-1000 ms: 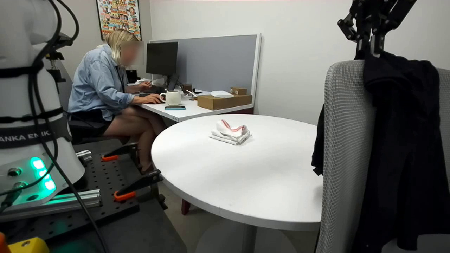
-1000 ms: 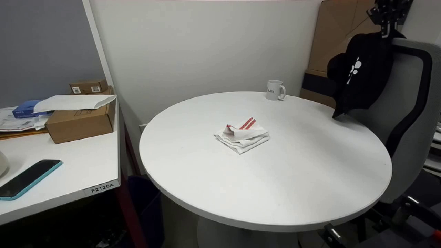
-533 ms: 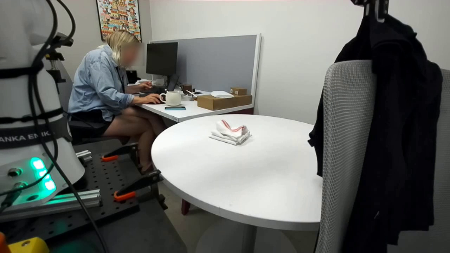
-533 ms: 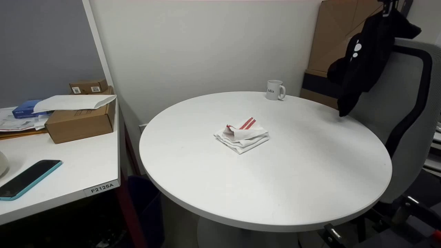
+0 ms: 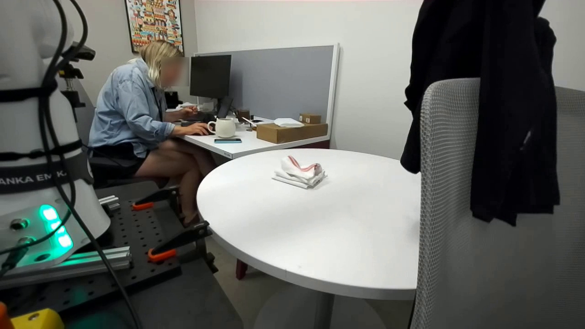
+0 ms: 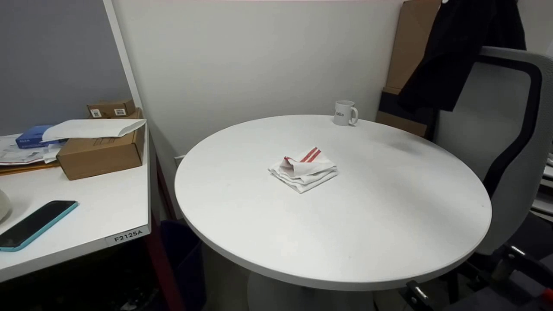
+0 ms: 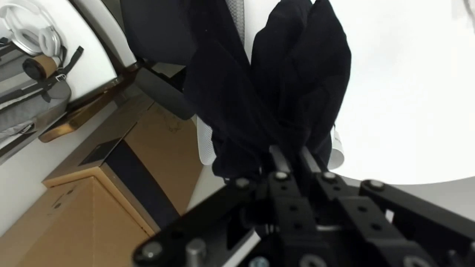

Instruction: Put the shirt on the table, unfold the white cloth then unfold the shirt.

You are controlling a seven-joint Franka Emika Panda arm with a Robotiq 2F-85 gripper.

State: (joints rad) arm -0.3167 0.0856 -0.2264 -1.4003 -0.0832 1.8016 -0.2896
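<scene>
Desk edge (image 6: 128,236) reads “F2125A”, mug (image 6: 342,114) “Mila”, and the hand (image 7: 291,155) clamps the shirt (image 7: 297,74).

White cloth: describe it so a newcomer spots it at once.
Find the large round white table. Well in from its edge lies the white cloth, folded in a small stack. Red stripes set it apart from the white mug near the rim.

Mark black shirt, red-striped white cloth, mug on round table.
Black shirt (image 5: 512,109), in an exterior view: hanging fabric.
Red-striped white cloth (image 6: 307,169), in an exterior view: top fold.
White mug (image 6: 343,114), in an exterior view: cylindrical body.
</scene>
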